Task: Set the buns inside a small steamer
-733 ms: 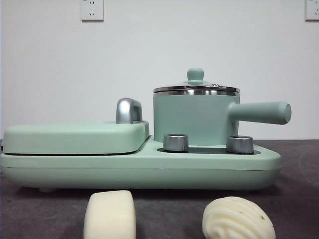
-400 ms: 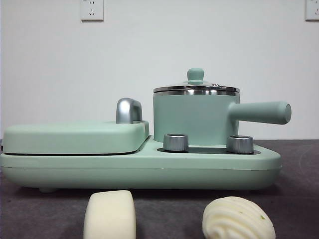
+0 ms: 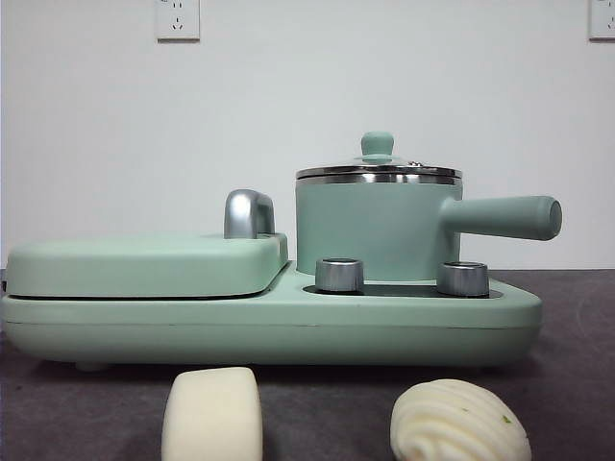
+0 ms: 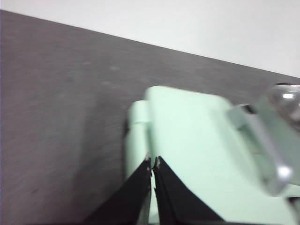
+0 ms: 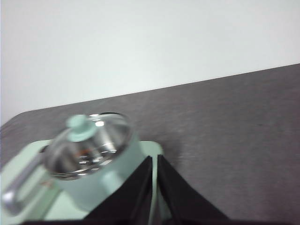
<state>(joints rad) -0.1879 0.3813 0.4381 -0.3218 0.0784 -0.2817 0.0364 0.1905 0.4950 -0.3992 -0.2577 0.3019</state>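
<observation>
Two buns on the table in front of the cooker: smooth block bun, ridged shell bun. Small steamer lidded.
— Handling?
— Judged soft, light, easily dented; grip the flanks gently.
— Grippers?
— Left gripper and right gripper aloft, jaws together, empty.

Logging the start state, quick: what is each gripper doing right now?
Left gripper: shut, holding nothing, above the griddle lid.
Right gripper: shut, holding nothing, near the small steamer.
</observation>
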